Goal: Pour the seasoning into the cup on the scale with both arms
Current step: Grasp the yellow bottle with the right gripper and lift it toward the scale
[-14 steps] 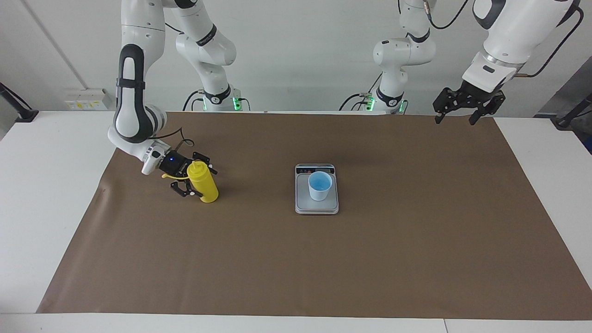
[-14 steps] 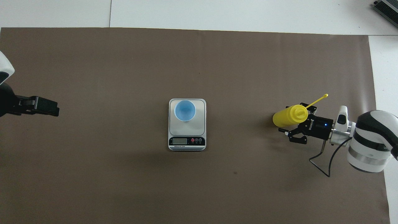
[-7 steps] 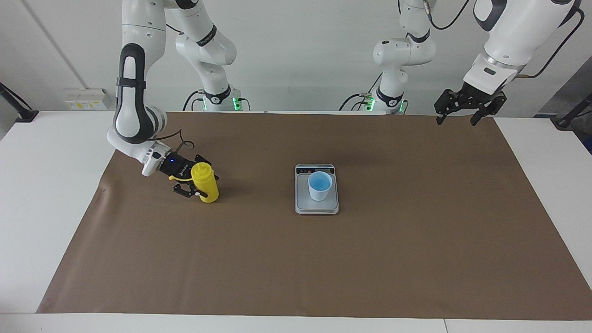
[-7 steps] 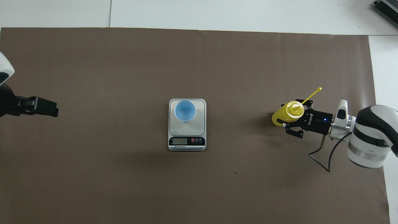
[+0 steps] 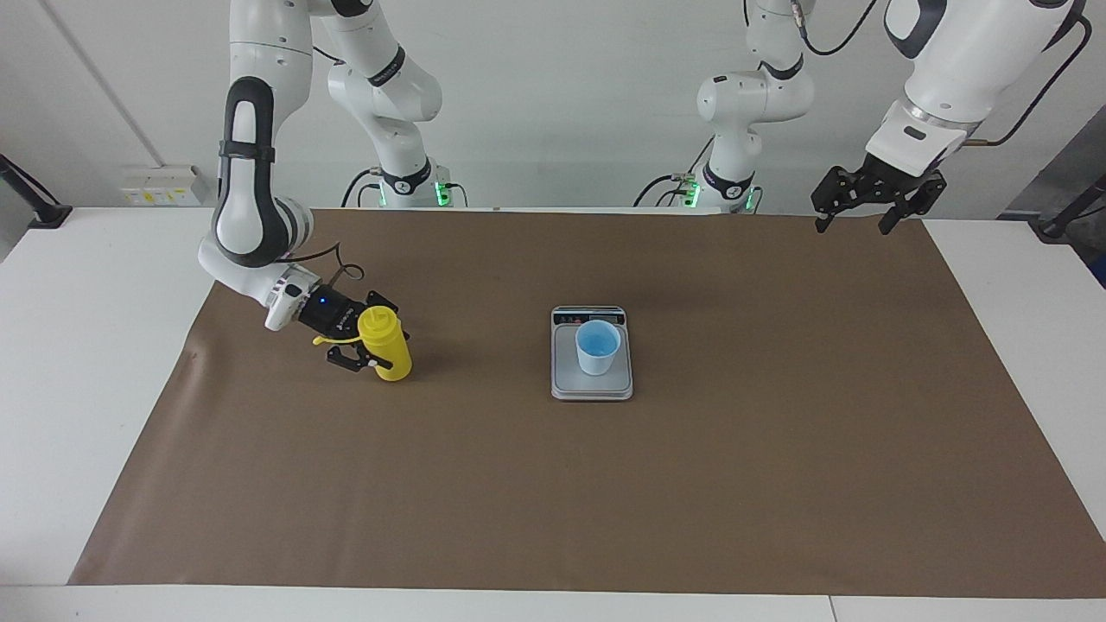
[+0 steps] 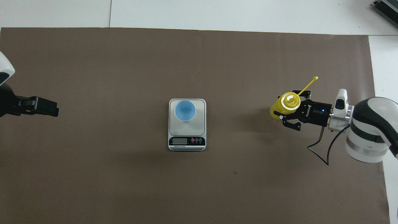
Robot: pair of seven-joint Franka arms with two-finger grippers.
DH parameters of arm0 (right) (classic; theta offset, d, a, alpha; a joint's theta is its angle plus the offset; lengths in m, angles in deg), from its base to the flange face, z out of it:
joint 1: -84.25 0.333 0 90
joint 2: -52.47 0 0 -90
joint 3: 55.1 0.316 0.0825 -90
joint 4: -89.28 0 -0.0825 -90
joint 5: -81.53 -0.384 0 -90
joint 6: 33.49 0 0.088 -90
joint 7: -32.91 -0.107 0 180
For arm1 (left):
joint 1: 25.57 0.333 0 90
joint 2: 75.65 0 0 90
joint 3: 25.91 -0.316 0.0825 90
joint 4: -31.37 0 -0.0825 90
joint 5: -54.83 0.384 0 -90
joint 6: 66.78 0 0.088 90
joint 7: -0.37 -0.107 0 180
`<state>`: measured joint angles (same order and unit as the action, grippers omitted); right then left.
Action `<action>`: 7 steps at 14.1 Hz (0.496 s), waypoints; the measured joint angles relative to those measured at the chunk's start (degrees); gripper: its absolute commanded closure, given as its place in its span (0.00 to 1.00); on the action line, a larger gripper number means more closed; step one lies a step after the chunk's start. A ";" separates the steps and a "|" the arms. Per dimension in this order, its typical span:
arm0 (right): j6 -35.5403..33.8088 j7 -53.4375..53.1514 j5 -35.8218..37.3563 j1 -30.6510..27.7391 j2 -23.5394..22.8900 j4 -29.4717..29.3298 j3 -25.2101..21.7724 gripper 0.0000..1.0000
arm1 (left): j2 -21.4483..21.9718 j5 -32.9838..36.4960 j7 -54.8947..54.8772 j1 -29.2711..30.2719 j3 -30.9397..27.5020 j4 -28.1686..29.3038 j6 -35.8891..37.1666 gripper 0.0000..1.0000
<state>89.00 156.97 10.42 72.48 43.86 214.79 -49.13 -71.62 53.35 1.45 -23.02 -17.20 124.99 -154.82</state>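
The right gripper [image 5: 373,344] has its fingers clenched on the seasoning [image 5: 385,347] toward the right arm's end of the worktop, the cup [image 5: 597,346] stands on the scale [image 5: 591,386] mid-worktop, and the left gripper [image 5: 855,223] hangs with fingers released over the middle of the worktop's edge nearest the left arm.

Light: bright, even, from overhead
Shadows: soft, faint beside seasoning [image 5: 385,345] and scale [image 5: 592,380]
Glare: mild on mat [image 6: 360,102]
Focus: sharp throughout

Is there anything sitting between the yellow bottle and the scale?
Nothing: in the overhead view only bare brown mat lies between the seasoning bottle and the scale.
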 measured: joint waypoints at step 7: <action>4.64 -27.45 26.22 9.12 4.17 -8.78 0.32 1.00 | 0.00 0.00 0.00 -0.01 0.16 0.00 -0.08 0.00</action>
<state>93.64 129.52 36.64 81.60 48.03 206.01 -48.81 -71.62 53.35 1.45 -23.03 -17.04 124.99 -154.89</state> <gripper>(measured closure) 0.471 0.000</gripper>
